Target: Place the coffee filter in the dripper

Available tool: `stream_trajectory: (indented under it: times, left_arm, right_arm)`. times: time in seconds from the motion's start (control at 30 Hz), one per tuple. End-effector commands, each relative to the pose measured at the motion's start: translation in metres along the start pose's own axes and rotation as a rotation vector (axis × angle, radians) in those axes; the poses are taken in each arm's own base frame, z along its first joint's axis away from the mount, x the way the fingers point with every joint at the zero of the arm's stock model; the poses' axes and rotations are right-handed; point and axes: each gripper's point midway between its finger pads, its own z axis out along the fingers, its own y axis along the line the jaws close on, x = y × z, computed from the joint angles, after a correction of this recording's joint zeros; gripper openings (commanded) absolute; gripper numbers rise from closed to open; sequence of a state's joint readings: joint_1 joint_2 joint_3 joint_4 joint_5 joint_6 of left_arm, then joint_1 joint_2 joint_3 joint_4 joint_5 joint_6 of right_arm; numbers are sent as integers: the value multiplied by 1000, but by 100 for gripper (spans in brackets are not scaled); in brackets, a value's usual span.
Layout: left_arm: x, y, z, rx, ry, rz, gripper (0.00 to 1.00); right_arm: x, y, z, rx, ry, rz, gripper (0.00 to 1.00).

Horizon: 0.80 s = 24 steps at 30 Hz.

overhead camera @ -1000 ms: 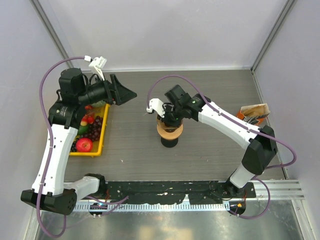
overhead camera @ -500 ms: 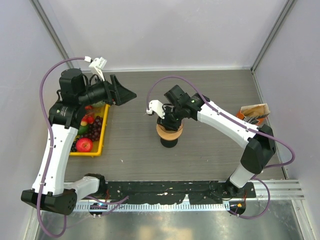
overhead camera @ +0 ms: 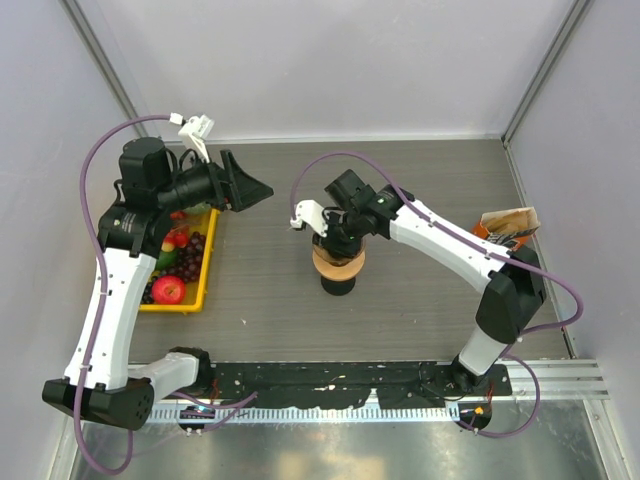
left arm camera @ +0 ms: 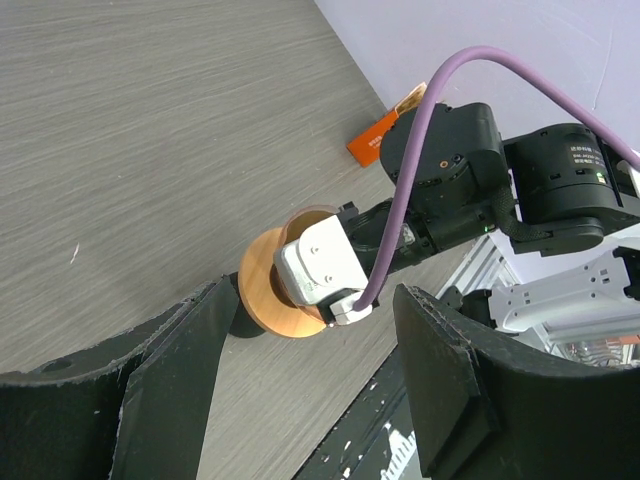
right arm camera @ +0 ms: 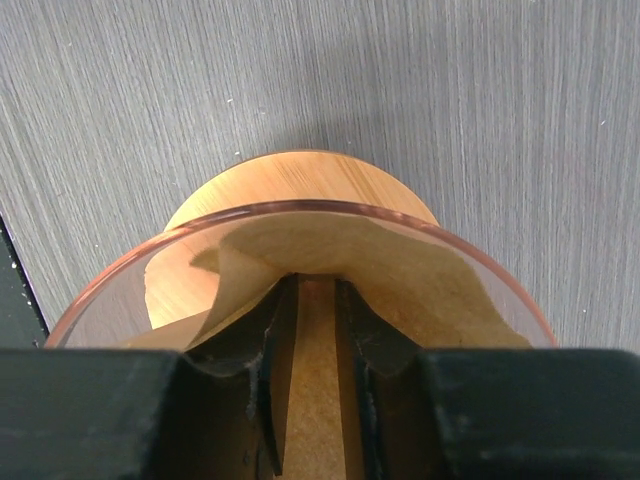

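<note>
Right gripper [right arm camera: 317,300]: pointing down into the dripper, fingers close together, with a tan strip of filter filling the narrow gap between them.
Filter [right arm camera: 420,290]: inside the dripper, spread against its wall on both sides of the fingers, with its top edge just inside the rim.
Dripper [right arm camera: 300,206]: directly under the right gripper and around its fingertips, standing on a black cup [overhead camera: 338,283].
Left gripper [overhead camera: 258,188]: raised off the table, jaws wide and holding nothing, aimed toward the right gripper and well apart from it.
Fruit tray [overhead camera: 207,262]: beneath the left arm, behind its gripper.
</note>
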<state>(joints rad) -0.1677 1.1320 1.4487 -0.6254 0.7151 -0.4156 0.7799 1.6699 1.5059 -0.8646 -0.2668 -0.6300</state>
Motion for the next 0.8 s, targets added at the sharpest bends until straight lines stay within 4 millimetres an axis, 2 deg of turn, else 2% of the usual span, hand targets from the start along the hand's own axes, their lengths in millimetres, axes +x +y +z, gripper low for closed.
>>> stream_trajectory:
  times: [0.0,0.2,0.5,0.77]
  left_arm:
    - [-6,-2,-4,2,-28,25,73]
    - [-8,-1,-3,4,-28,15,73]
    - [-10,0,-1,9,-31,5,73]
    - [-10,3,1,5,-28,-8,73]
  right_arm:
    - [-4,-3,-1,2,17,-20,25]
    - [-7,-3,-8,10,9,-20,24]
    - [-35,2,-26,18,-47,-54,28]
    - [-38,1,-34,30,-39,-56,30]
